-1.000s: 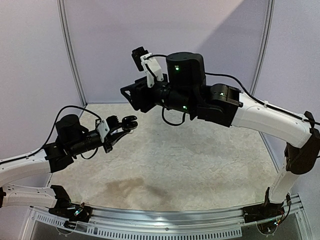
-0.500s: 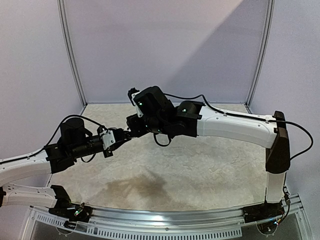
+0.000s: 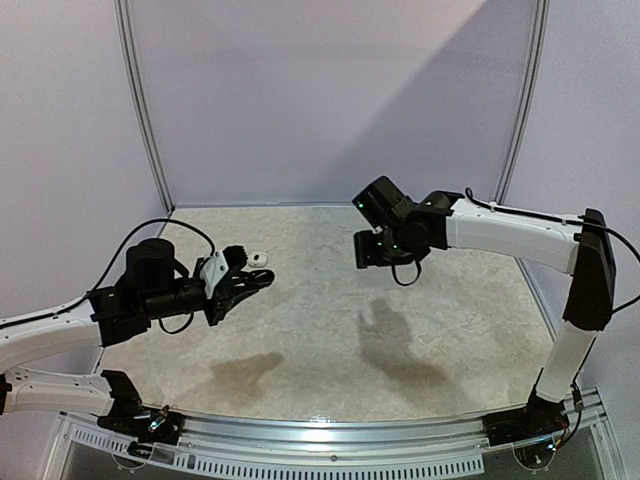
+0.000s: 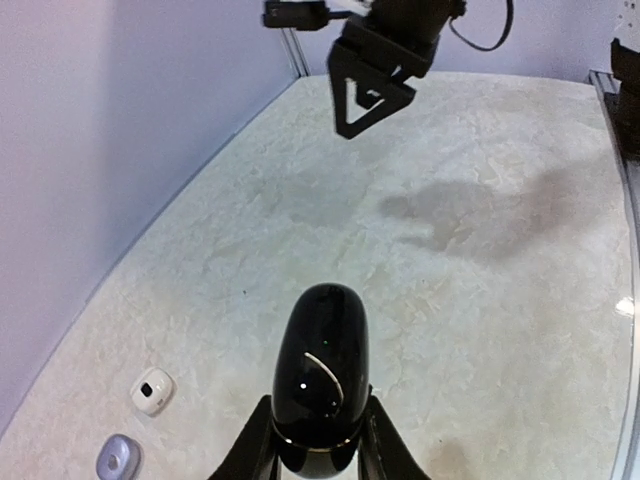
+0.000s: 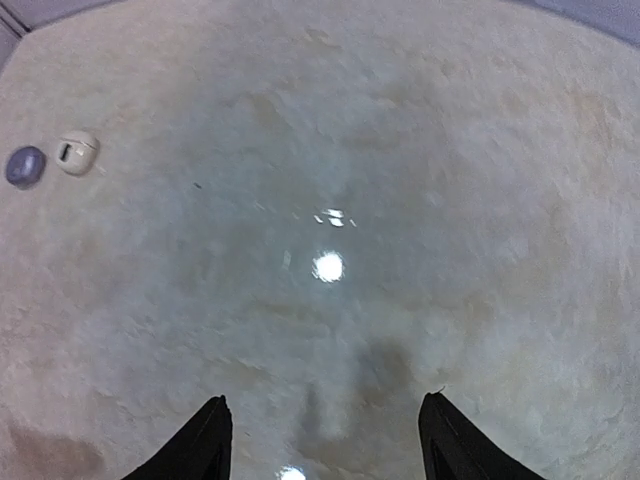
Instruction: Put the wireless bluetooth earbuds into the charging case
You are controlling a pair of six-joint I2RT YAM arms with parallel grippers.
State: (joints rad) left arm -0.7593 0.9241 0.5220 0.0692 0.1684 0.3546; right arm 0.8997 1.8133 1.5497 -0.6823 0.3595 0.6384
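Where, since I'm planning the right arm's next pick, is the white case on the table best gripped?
Probably across its rounded side edges, coming straight down: the white case lies flat and low on the table. Set the open right pincer so its fingers land on the sides not facing the grey case close beside it.

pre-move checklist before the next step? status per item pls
1. Left pincer shut on black case: ok.
2. Case lid open for loading: not ok, looks closed.
3. Right pincer open and empty: ok.
4. Earbud located: cannot tell; small white item and lilac item lie on the table, too small to identify.
5. Arms apart from each other: ok.
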